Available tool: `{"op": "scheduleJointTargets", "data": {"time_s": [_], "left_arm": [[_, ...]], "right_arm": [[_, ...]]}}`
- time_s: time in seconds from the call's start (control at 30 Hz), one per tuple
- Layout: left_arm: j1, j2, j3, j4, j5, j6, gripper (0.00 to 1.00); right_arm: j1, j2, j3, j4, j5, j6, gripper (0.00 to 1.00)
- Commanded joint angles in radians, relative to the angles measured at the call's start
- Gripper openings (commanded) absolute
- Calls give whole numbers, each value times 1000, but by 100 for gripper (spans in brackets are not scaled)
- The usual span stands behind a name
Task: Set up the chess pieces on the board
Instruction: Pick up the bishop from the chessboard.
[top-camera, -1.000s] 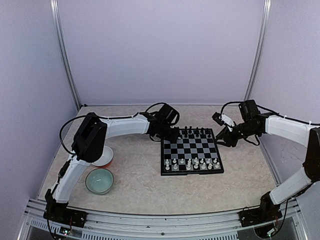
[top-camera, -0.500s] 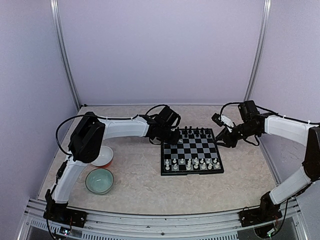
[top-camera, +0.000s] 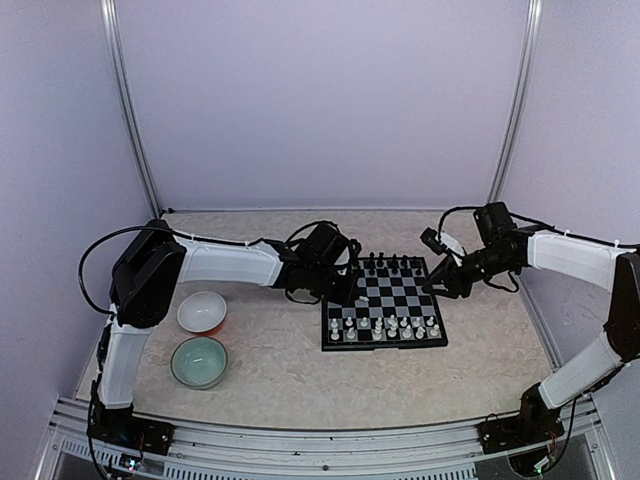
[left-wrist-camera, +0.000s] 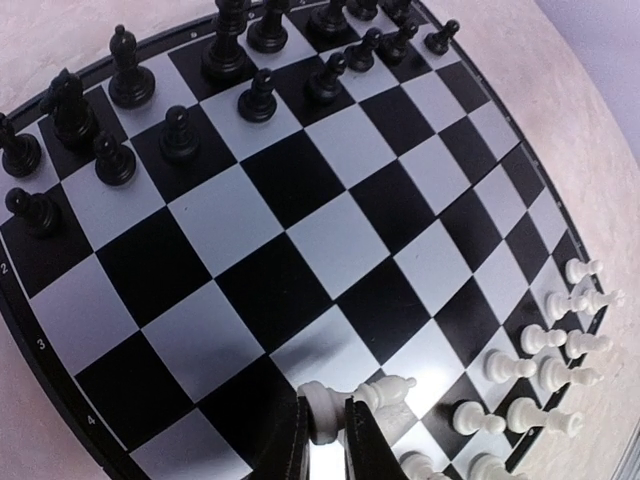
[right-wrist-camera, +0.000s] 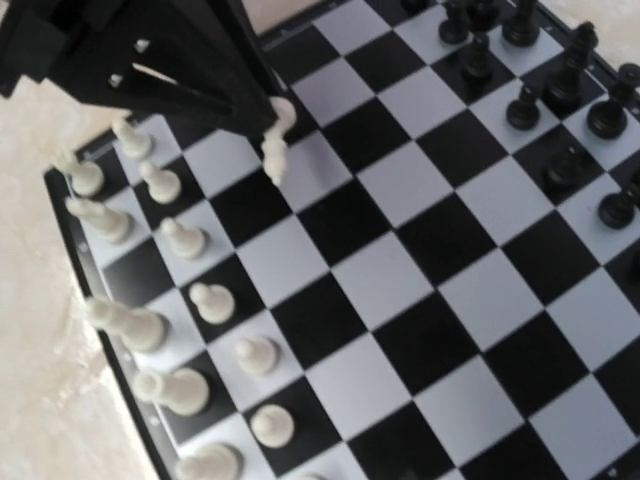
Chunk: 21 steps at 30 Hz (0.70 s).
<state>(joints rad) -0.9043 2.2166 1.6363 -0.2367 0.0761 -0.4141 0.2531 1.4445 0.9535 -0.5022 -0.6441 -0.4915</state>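
From above, we see the left gripper (top-camera: 338, 287) over the board's (top-camera: 385, 298) far-left corner. The right gripper (top-camera: 441, 283) sits at its far-right edge, and we cannot tell whether its jaws are apart. In the left wrist view, the jaws are clamped on a white piece (left-wrist-camera: 321, 405) above the squares. In the right wrist view, white pieces (right-wrist-camera: 183, 238) line one edge and black pieces (right-wrist-camera: 523, 108) the opposite edge.

Left gripper (top-camera: 342, 290), small white plastic chess piece (left-wrist-camera: 322, 405) clamped in its jaws, has moved nearer along the left edge of the black-and-white chequered chessboard (top-camera: 390, 300). Left elbow swung left: round white bowl (top-camera: 201, 311) now fully uncovered. Right gripper (top-camera: 434, 284) edged left toward the board's far-right corner.
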Motion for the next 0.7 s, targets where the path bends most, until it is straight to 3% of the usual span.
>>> {"op": "scheduleJointTargets", "data": {"time_s": [0.0, 0.43, 0.67], "left_arm": [[4, -73, -41, 135, 65, -80, 14], [35, -134, -121, 347, 216, -262, 15], [42, -141, -138, 411, 276, -313, 15]], "right_arm": [[16, 13, 62, 48, -36, 91, 34], [149, 192, 244, 97, 7, 158, 37], [203, 208, 260, 89, 33, 146, 38]]}}
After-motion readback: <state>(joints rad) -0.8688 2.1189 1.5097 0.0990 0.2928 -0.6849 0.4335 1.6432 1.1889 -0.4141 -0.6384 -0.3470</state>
